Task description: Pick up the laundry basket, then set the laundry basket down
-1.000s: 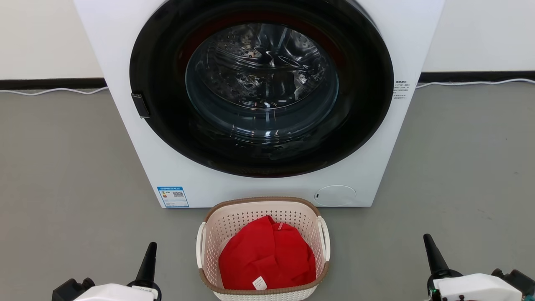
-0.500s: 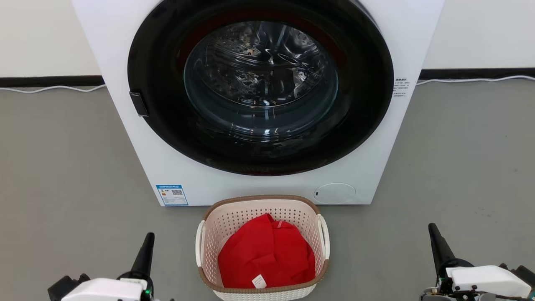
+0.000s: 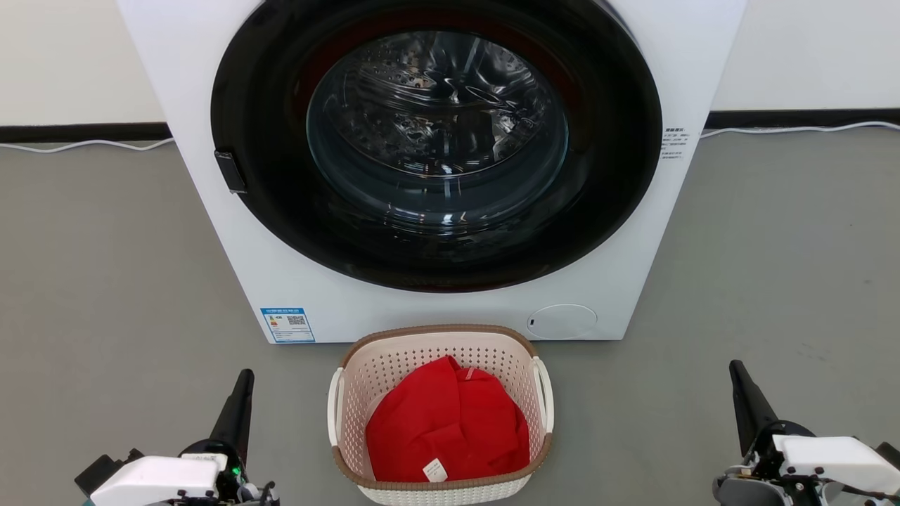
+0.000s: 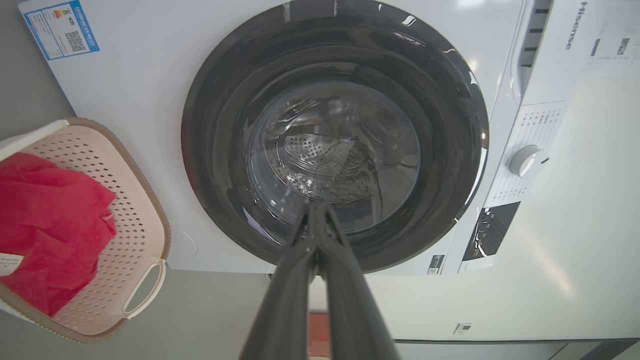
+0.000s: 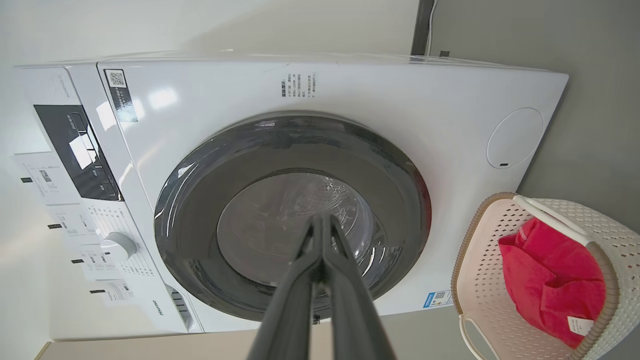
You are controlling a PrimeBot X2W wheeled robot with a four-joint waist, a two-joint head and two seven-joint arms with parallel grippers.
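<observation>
Basket (image 3: 422, 355) on the floor (image 3: 105, 281), both my jaws shut and empty.

The basket sits just in front of the washer (image 3: 232, 267), between my left jaws and my right jaws, and neither touches it. I think it is light and stiff: hard plastic full of holes, with just a soft red cloth (image 3: 446, 422) inside. The best places to hold look like the left handle (image 3: 335, 414) and the right handle (image 3: 545, 400). Smooth plastic may slip, so I should lift both sides level.
</observation>
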